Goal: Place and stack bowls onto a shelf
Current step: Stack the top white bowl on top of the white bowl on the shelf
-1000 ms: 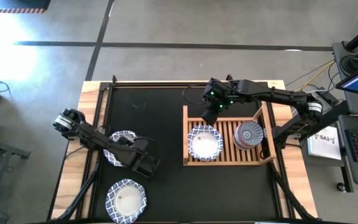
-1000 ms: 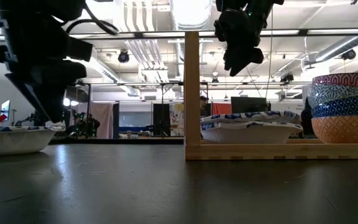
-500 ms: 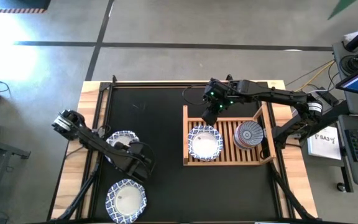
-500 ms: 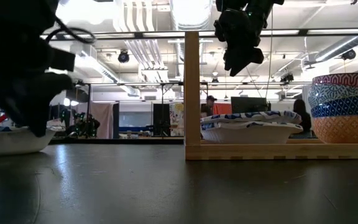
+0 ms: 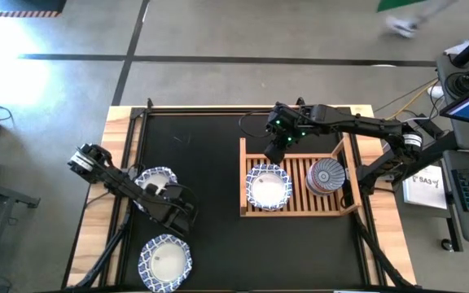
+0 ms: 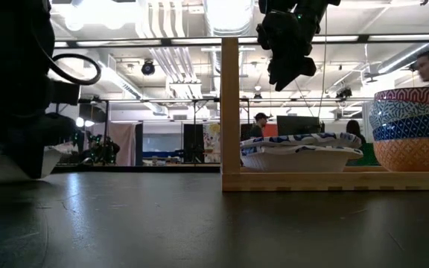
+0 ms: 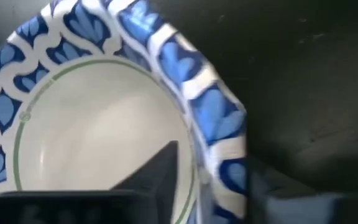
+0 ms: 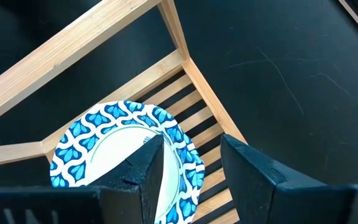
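Left end effector (image 5: 179, 218) sits low at a patterned bowl (image 5: 155, 184) on the worktop (image 5: 210, 236), one finger (image 7: 160, 171) inside the rim; whether it grips, I cannot tell. Right end effector (image 8: 191, 168) hangs open above the shelf (image 5: 300, 210), which holds a patterned bowl (image 5: 268, 185) and stacked small bowls (image 5: 327, 175).

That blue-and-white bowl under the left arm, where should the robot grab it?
Best by the rim. The blue-and-white bowl sits upright and open side up on the black mat, so its thin patterned edge is the only part a two-finger hand can pinch. The left hand probably should come down from above, one finger inside the white hollow and the other outside, as the left wrist view suggests.
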